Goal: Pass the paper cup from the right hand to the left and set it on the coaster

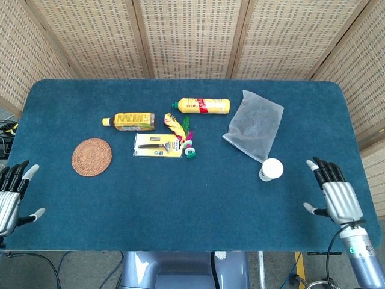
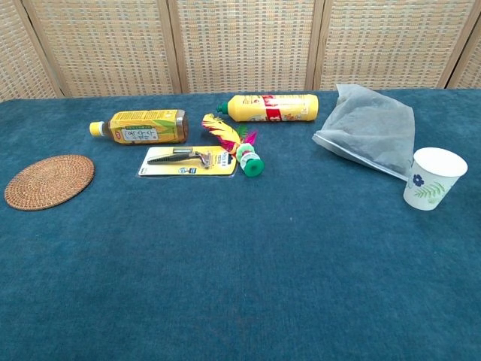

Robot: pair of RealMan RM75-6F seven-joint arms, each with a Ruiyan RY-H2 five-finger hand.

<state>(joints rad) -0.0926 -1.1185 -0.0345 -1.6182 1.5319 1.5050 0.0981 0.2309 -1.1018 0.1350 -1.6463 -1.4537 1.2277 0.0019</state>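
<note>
Head cam high, looking down; chest cam low, nearer; both w/ table (image 1: 198,205) (image 2: 248,286).

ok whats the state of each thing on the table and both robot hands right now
paper cup: upright, empty, not held
coaster: flat, bare
tea bottle: on its side, capped
yellow bottle: on its side, capped
razor pack: flat, sealed
shuttlecock: lying down
grey bag: flat
left robot hand: open, holding nothing
right robot hand: open, beside the cup, not touching
</note>
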